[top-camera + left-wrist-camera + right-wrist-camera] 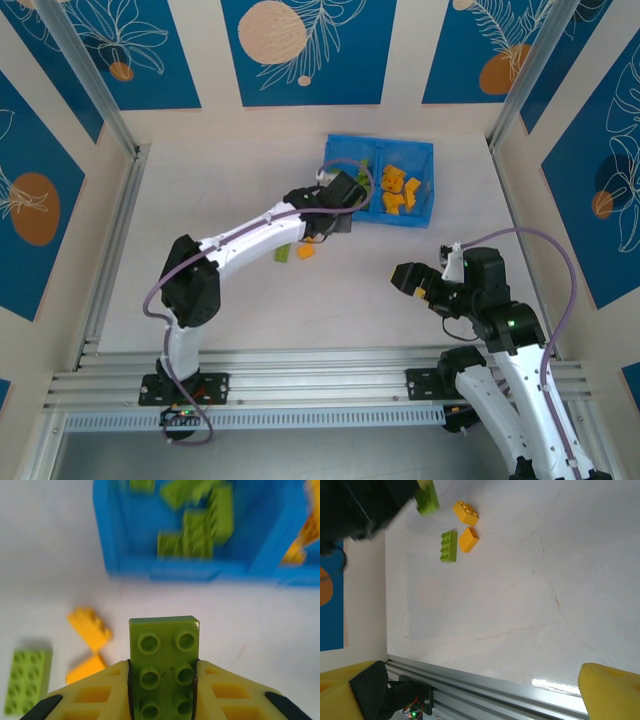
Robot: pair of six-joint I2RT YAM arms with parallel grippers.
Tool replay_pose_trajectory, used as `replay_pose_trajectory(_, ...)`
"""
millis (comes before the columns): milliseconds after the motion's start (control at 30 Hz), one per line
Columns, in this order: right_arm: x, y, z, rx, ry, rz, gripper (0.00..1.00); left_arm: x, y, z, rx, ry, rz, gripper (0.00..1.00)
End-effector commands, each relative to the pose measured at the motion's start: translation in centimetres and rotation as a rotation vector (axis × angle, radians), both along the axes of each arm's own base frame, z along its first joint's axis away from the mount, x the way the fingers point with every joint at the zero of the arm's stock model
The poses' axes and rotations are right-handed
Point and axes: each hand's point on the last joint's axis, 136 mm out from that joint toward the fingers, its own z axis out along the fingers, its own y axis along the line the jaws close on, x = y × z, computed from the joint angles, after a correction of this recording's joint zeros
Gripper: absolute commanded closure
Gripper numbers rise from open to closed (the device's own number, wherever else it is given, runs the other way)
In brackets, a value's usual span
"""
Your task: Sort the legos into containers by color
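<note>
Handling, as judged: the legos are hard moulded plastic; light, rigid, not fragile. The smooth flanks may slip under a loose or skewed grip, so the two flat opposite sides are the place to take hold, not the studded top.

Left pincer: clamped on a lime brick; the fingers press its two long sides; studs up; roughly the front half stands proud of the tips. The grip looks square and the brick level.

Position: the lime brick sits just short of the near wall of the bin, not yet over it. The compartment straight ahead holds green bricks; the neighbouring one holds yellow bricks. Judged step: carry forward over the green side, then release.

On the bench: two loose yellows near each other; a loose green lies just beside the nearer of them. All three lie outside the bin.

Right pincer: fingers wide apart; holding nothing, touching nothing. It hangs over the bench by the rail, well apart from the loose bricks.
</note>
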Motion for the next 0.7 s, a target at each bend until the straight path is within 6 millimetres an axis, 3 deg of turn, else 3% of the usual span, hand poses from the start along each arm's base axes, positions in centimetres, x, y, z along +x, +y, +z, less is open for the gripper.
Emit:
replay_pose_trajectory(0, 0.2, 0.5, 1.4, 0.017, -0.042, 0.025, 0.01, 4.4, -0.2, 2.3, 0.184, -0.180, -0.050, 0.70)
replay_pose_trajectory(267, 0.4, 0.5, 1.8, 0.021, -0.056, 0.016, 0.01, 13.4, -4.2, 4.1, 0.273, -0.439, -0.061, 0.68)
replay_pose_trajectory(433, 0.4, 0.6, 2.6, 0.025, -0.065, 0.024, 0.01, 17.6, -4.8, 3.5, 0.224, -0.543, -0.033, 0.66)
replay_pose_trajectory(533, 0.4, 0.8, 3.2, 0.033, -0.070, 0.033, 0.01, 19.3, -5.3, 4.0, 0.160, -0.600, -0.031, 0.58)
replay_pose_trajectory(667, 0.0, 0.7, 3.8, 0.015, -0.071, 0.043, 0.01, 20.4, -6.4, 4.9, 0.125, -0.666, -0.065, 0.35)
